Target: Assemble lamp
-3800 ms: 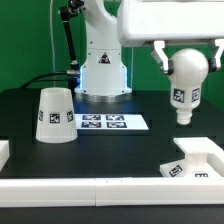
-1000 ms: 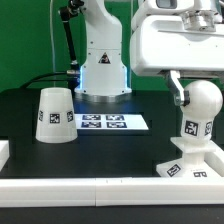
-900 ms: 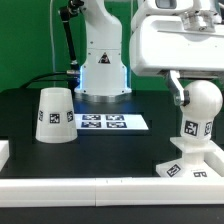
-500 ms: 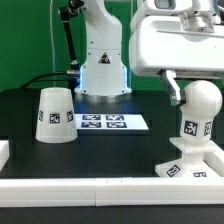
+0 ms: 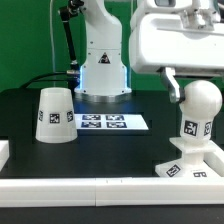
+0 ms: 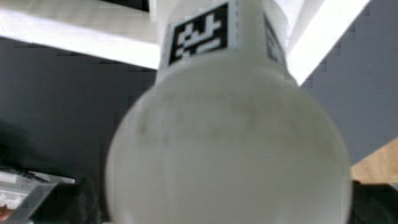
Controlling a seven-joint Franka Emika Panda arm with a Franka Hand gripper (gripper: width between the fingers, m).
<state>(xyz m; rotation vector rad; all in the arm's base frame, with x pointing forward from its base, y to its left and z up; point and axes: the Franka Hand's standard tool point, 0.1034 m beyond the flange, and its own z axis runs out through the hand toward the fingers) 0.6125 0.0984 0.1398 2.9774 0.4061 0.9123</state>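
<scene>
The white bulb (image 5: 195, 108) stands upright with its stem in the flat square base (image 5: 190, 165) at the exterior view's right. My gripper (image 5: 196, 88) hangs over the bulb's round head, open; in the exterior view its one visible finger (image 5: 172, 86) stands just off the head's side, and the other finger is hidden. The cone shade (image 5: 54, 115) sits wide end down on the black table at the exterior view's left, apart from both. In the wrist view the bulb (image 6: 222, 140) fills the frame, tag (image 6: 201, 35) on its stem, and the finger pads show at the bottom corners.
The marker board (image 5: 104, 122) lies flat at the table's middle. Behind it rises the robot's white pedestal (image 5: 103, 70) with a black cable beside it. A white rail (image 5: 100, 190) runs along the front edge, and a white block (image 5: 4, 152) sits at the left edge.
The bulb, earlier held up in the air, now stands in the base. Over the last second the visible finger has drawn away from the bulb's head.
</scene>
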